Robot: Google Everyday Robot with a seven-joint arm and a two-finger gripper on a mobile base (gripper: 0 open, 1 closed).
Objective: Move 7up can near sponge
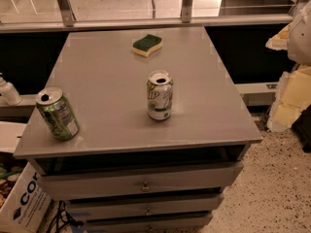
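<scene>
At the right edge of the camera view, the right gripper is partly to be seen: wide open and not grasping anything, though cannot tell how high it is held relative to the cabinet top. Upright and free on the grey cabinet top, a little right of the middle: 7up can, pale silver body with green lettering, mouth open at the top, touching nothing but the surface. Farther back, near the rear edge and slightly left of the can: sponge, dark green scouring side up over pale yellow foam, lying flat, well apart from the 7up can with bare top between. At the front left corner, close to the edge: darker green patterned can, standing with its open top leaning left in the view, well apart from both. Below the top: stacked grey drawers, the uppermost with a small knob at its middle. Left of the cabinet, low down: cardboard box with dark printed letters, and higher up a white bottle on a ledge. Right of the cabinet: the right gripper's pale yellow finger pads above a speckled floor.
</scene>
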